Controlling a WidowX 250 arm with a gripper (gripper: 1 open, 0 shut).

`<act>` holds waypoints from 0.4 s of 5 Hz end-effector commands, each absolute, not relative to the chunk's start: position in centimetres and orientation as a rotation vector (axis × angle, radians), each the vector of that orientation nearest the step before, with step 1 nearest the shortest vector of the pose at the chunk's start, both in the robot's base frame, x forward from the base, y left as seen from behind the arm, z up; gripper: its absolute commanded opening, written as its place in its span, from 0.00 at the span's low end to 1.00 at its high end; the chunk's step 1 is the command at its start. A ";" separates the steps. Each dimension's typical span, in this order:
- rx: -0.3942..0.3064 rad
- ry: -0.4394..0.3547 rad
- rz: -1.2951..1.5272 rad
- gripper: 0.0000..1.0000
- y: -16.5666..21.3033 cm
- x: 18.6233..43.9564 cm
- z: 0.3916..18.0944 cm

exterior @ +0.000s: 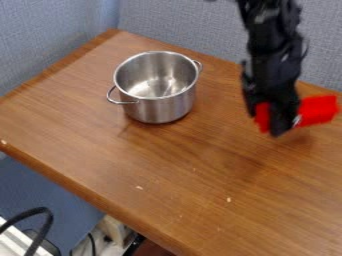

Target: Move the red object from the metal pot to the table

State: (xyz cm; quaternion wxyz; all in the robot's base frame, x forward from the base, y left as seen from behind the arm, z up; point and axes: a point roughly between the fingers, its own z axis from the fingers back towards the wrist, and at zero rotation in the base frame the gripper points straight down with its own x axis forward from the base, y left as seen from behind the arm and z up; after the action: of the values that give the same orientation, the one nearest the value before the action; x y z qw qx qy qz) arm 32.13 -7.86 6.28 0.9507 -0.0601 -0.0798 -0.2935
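Note:
The red object [318,110] is a bright red block sticking out to the right of my gripper [277,122], just above the right part of the table [134,160]. The dark fingers point down and are shut near the block's left end, a little of which shows to their left. The metal pot [158,88] stands empty at the back left of the table, well to the left of the gripper. Whether the block touches the wood cannot be told.
A blue-grey wall [54,30] runs behind the table. The table's front edge slants from lower left to lower right, with cables [40,235] on the floor below it. Bare wood lies between the pot and the gripper.

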 end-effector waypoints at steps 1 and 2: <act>-0.107 -0.216 -0.581 0.00 -7.2 31.8 7.0; -0.071 -0.232 -0.516 0.00 -6.2 33.1 6.6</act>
State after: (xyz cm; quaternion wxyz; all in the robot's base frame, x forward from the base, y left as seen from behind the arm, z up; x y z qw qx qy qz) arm 32.11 -6.46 5.21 0.9611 -0.0404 -0.0891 -0.2583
